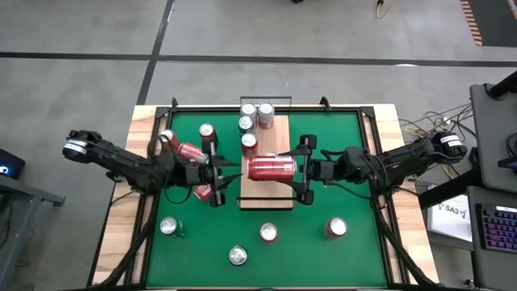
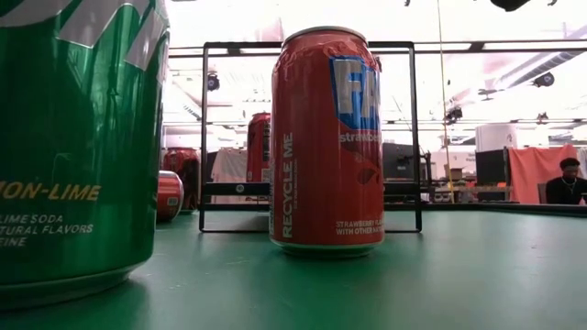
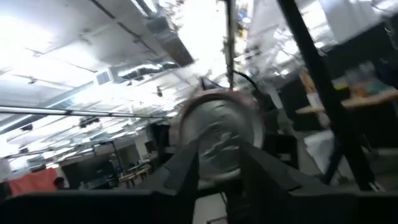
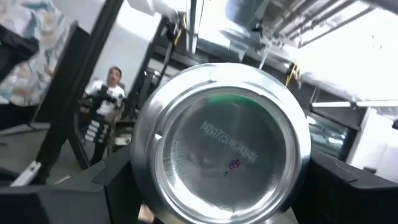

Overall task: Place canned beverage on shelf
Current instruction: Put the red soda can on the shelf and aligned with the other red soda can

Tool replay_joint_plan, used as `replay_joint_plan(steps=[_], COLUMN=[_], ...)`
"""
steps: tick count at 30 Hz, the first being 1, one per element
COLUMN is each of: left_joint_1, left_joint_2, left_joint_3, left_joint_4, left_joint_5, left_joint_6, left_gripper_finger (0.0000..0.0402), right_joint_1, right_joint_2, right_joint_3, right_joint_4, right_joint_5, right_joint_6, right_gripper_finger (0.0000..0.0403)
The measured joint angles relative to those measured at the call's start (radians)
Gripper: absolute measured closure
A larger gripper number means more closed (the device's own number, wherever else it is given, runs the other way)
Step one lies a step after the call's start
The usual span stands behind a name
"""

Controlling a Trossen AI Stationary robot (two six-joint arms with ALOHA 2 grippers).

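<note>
Right pincer (image 1: 300,172) reaches in from the right side and grips a red can (image 1: 271,168) lying on its side, held crosswise over the middle of the shelf (image 1: 265,198). Fingers spread wide around the can's end; right wrist view is filled by the can's silver base (image 4: 222,152), dark fingers (image 4: 348,186) on either side.

Left pincer (image 1: 218,179) sits just beside the can's other end, at the shelf's left edge. Left wrist view shows the can's end (image 3: 221,140) straight ahead between its fingers (image 3: 183,171). Whether they touch the can or stand slightly parted I cannot tell (view is blurred).

Shelf: pale wood board running front to back at the centre of the green mat (image 1: 339,145). Three cans stand grouped at its far end (image 1: 256,115); a fourth red one (image 1: 249,143) stands nearer the held can.

Loose cans on the mat: several red ones left of the shelf (image 1: 190,151), four along the near side (image 1: 237,255). Worktop (image 1: 121,234) border is pale wood.

Low view: a red strawberry can (image 2: 327,137) upright before a black metal rail frame (image 2: 204,137), a green lemon-lime can (image 2: 78,137) close at the side.
</note>
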Motion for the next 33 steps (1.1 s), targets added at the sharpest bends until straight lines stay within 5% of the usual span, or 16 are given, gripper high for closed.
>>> replay_joint_plan(steps=[16, 27, 33], left_joint_1=[0.002, 0.002, 0.002], left_joint_2=[0.047, 0.056, -0.020], left_joint_3=[0.063, 0.089, 0.088], left_joint_4=[-0.010, -0.070, -0.245], left_joint_5=[-0.030, 0.031, -0.011], left_joint_6=[-0.069, -0.095, -0.100], left_gripper_finger=[0.0062, 0.0024, 0.0024], right_joint_1=[0.009, 0.011, 0.010], right_joint_2=[0.007, 0.006, -0.016], right_joint_3=[0.002, 0.002, 0.002], right_joint_4=[0.020, -0.003, -0.069], right_joint_5=[-0.040, -0.055, -0.023], right_joint_6=[-0.014, 0.005, 0.004], right_gripper_finger=[0.0111, 0.0111, 0.0111])
